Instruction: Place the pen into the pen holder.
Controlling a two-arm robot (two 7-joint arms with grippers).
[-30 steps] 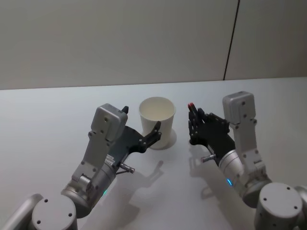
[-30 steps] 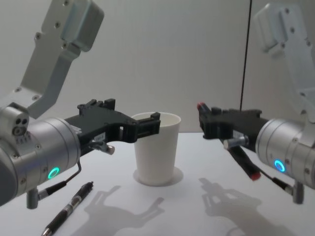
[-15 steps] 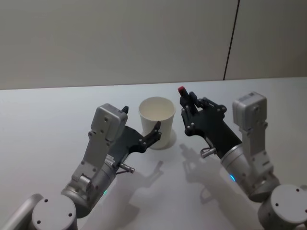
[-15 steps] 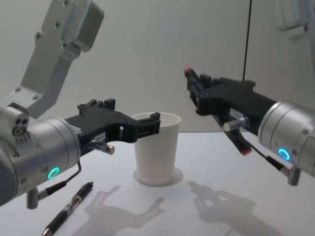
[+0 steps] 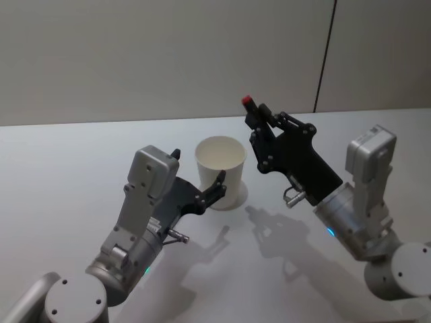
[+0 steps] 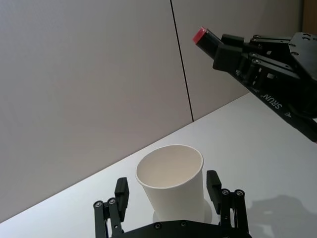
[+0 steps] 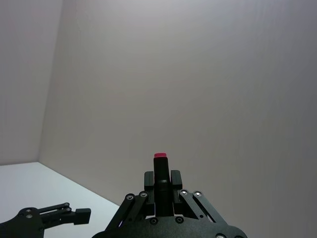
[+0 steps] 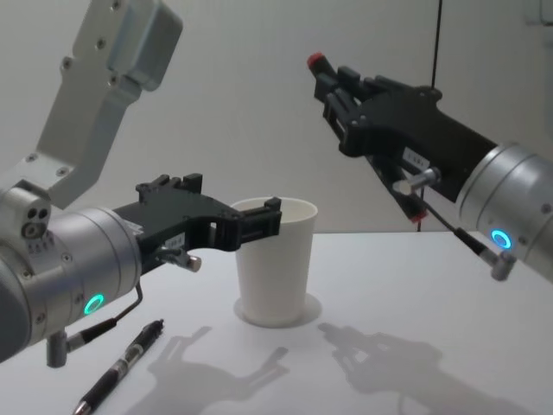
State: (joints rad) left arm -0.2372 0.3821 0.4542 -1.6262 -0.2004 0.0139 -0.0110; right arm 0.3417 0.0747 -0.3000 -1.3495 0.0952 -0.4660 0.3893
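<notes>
White table (image 5: 67,155), grey wall (image 5: 168,54) — right gripper (image 5: 259,122) clamps a red-tipped pen (image 5: 248,103) aloft, left gripper (image 5: 199,167) spread around the pen holder (image 5: 227,173).

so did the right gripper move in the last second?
Yes. In the chest view the right gripper, shut on the pen, has risen and shifted left, now above and right of the cup.

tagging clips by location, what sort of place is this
Likely a robot lab bench: bare white table, blank grey panel wall, left gripper flanking a white paper cup, right gripper holding a red-capped pen.
</notes>
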